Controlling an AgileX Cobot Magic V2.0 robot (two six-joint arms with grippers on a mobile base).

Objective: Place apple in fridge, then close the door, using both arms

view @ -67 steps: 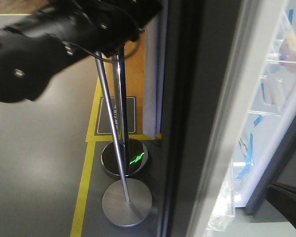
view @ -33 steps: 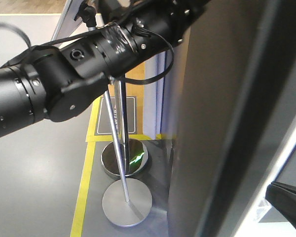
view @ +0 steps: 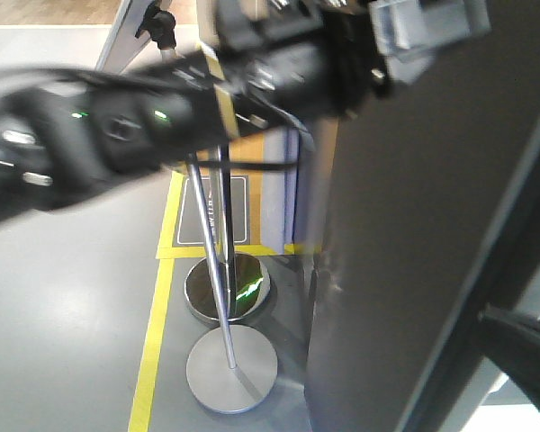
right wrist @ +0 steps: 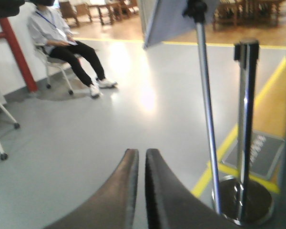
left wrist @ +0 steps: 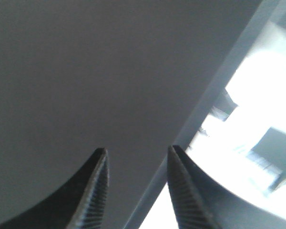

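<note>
The door (view: 405, 225), dark grey, fills my front view from 12 to 5 o'clock, and its flat face spreads just ahead of my left gripper (left wrist: 136, 155), whose jaws are spread with nothing between them. My left arm (view: 144, 126) reaches across from 9 o'clock toward the door's top. My right gripper (right wrist: 140, 157) has its jaws pressed nearly together, empty, pointing over grey floor (right wrist: 86, 124) toward metal posts (right wrist: 248, 124) at 3 o'clock.
</note>
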